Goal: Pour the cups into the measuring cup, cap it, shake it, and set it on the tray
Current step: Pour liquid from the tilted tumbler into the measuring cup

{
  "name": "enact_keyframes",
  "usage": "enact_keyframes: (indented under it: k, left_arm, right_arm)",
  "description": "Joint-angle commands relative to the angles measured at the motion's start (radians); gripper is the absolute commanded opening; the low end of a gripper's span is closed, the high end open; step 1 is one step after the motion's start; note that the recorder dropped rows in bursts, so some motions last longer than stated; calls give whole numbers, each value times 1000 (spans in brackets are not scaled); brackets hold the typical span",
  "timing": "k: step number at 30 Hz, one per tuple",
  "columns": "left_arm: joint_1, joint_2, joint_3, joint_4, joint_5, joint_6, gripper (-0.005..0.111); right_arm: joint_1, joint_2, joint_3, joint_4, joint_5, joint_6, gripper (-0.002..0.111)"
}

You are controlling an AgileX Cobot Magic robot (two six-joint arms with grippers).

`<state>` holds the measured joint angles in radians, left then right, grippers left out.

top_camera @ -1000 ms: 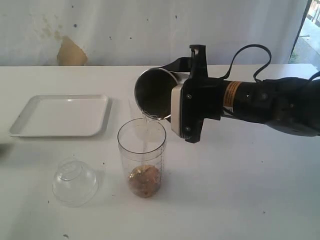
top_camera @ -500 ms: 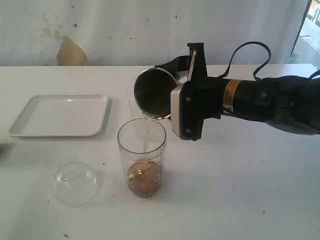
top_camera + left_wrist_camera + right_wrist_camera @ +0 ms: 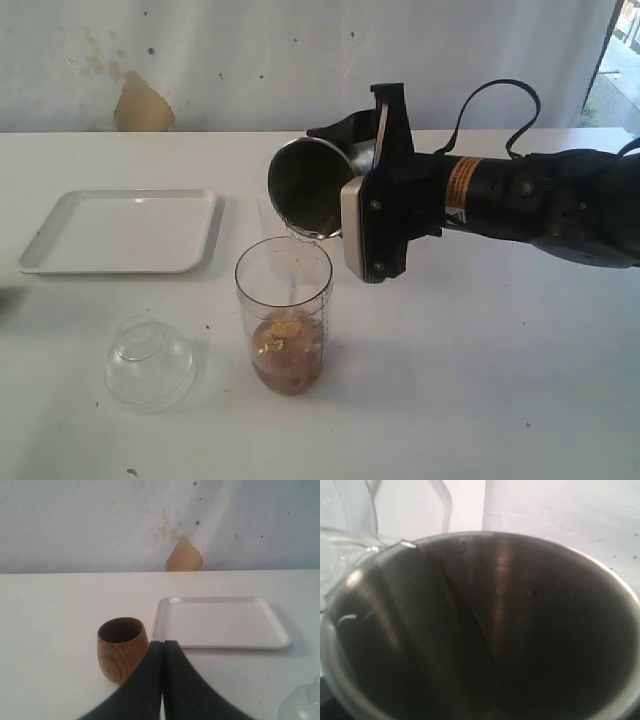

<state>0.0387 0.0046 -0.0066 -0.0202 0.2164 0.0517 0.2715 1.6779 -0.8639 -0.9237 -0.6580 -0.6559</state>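
Exterior view of a white table [image 3: 480, 380]. Reaching in from the right, the right gripper [image 3: 350, 170], jaws spread wide and clamped around the steel tumbler [image 3: 305, 188]. Tipped nearly onto its side, long axis close to level, mouth turned mostly toward the camera, slightly left and down. Directly beneath its lower lip, the open mouth of the measuring cup [image 3: 284, 310] — upright, uncapped, with a thin clear stream falling into it and brownish contents pooled at the bottom. Lip above rim, not touching. Seen through the right wrist camera, mostly the dark steel inside of the tumbler.

Just beside the measuring cup, toward the left arm's side: a clear domed lid [image 3: 150, 362] resting on the table. Behind that, the tray [image 3: 120, 268], white and bare.

Left gripper [image 3: 163, 650] pressed fully shut, holding nothing. Straight ahead of its tips, the wooden cup [image 3: 121, 647], upright, close beside the tray's short edge; impossible to tell whether anything is inside.

Likely step in hand: emptying the tumbler. For capping afterwards, lid nearer the left arm than the right — probably the easier reach from that side.
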Motion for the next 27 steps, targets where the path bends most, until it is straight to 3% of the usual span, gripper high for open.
enact_keyframes:
  k: [1,27]
  left_arm:
    - [-1,-5,7,-1,-13,-2,0]
    - [-1,-5,7,-1,-13,-2,0]
  right_arm:
    - [0,-13,-9,15,-9,-23,0]
    - [1,-13,-9,9,31,-125,0]
